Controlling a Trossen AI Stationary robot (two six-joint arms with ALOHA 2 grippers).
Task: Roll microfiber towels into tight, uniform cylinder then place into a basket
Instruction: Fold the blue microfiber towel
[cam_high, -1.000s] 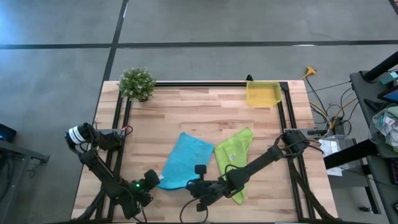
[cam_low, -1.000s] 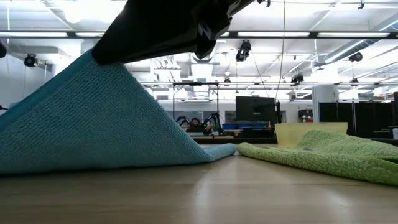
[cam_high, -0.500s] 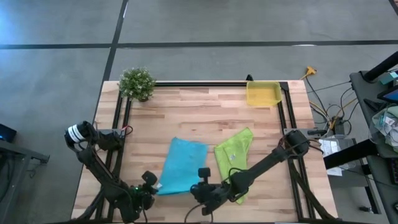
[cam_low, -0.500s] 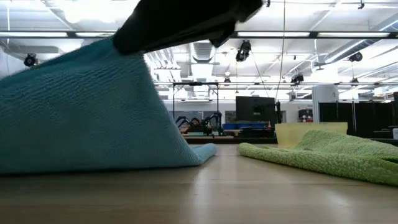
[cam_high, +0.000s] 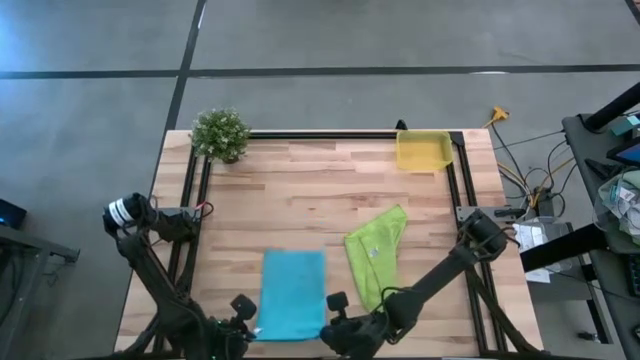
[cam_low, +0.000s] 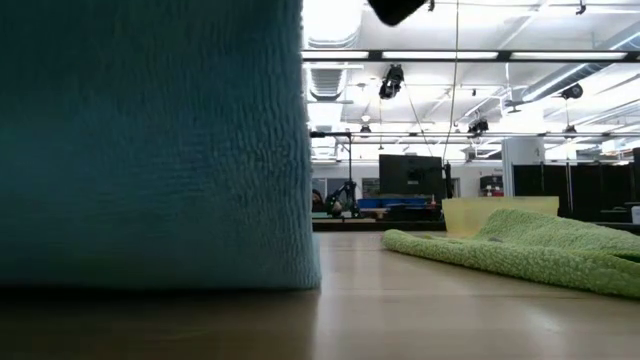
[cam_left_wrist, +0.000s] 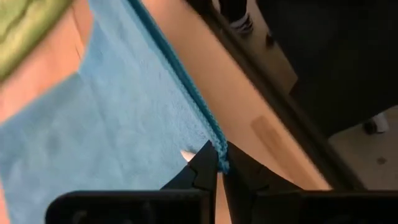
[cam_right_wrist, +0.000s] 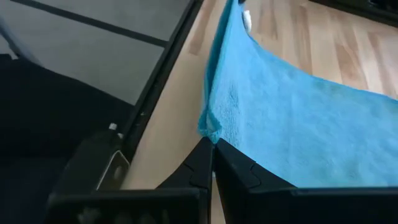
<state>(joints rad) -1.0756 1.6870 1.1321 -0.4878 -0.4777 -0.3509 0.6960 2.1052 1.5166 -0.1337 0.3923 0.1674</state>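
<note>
Pinching blue towel (cam_high: 293, 294) corners, table-front edge (cam_high: 150, 340)

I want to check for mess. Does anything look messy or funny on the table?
Nothing is spilled or broken. The green towel lies crooked and rumpled, tilted against the table's edges, while the blue towel lies straight, its near edge pinched by the left gripper and right gripper.

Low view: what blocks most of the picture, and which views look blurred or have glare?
Low view: the blue towel fills the left half, close and soft; ceiling lights glare above. Left wrist view: towel and table edge blurred. High view: evenly lit, only the towel slightly smeared.
</note>
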